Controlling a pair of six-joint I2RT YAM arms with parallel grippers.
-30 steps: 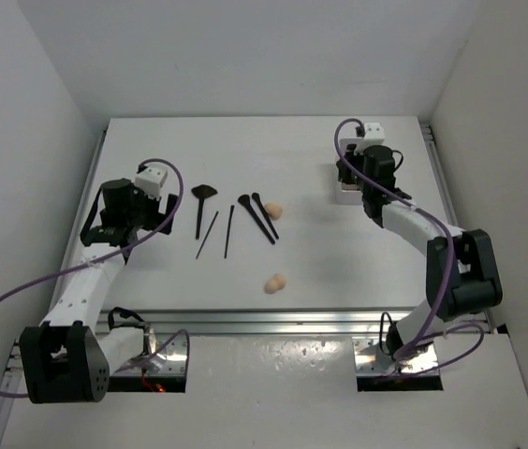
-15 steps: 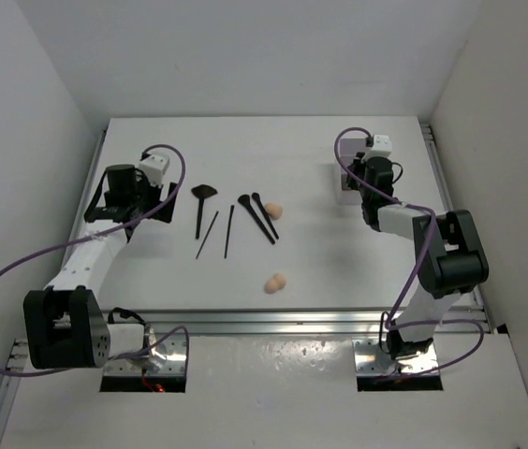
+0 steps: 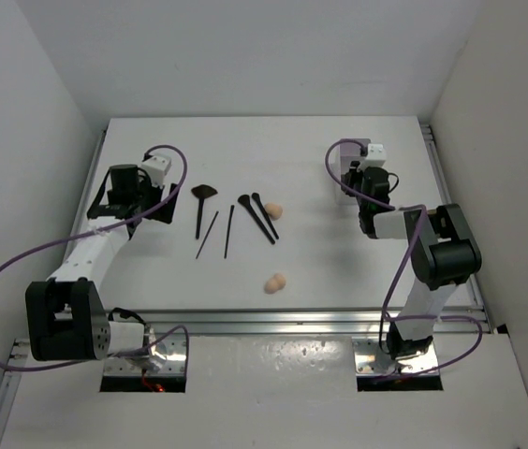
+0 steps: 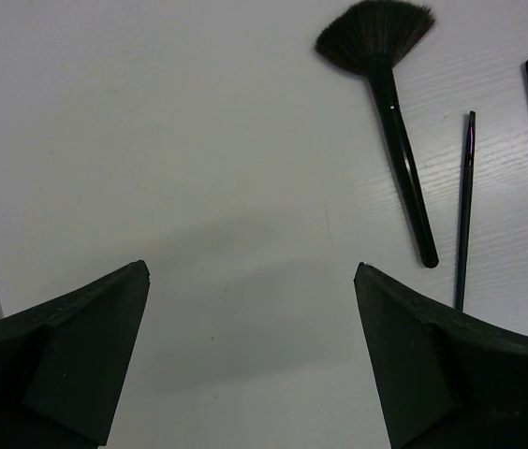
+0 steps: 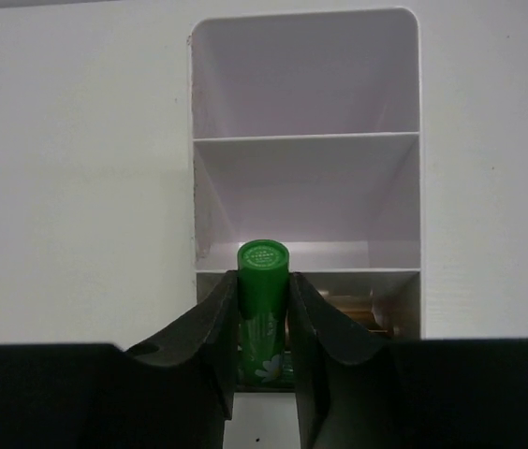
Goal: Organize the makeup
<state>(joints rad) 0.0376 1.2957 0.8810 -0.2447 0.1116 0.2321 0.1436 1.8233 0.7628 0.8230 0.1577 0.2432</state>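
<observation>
My right gripper (image 5: 263,277) is shut on a green tube (image 5: 263,297) and holds it upright over the near compartment of the white box (image 5: 306,138). In the top view it (image 3: 355,184) hangs over the box (image 3: 338,178). My left gripper (image 4: 250,271) is open and empty above bare table, left of a black fan brush (image 4: 376,37) and a thin black stick (image 4: 465,206). The top view shows the left gripper (image 3: 140,208), the fan brush (image 3: 200,198), two thin sticks (image 3: 228,230), two more brushes (image 3: 260,217) and two peach sponges (image 3: 273,210) (image 3: 276,282).
Something gold (image 5: 358,309) lies in the box's near compartment, beside the tube. The two farther compartments hold nothing. Walls close in the table on the left, right and back. A metal rail (image 3: 273,323) runs along the near edge.
My right wrist has moved lower over the box. My left gripper has barely moved. The brushes and sponges have not moved.
</observation>
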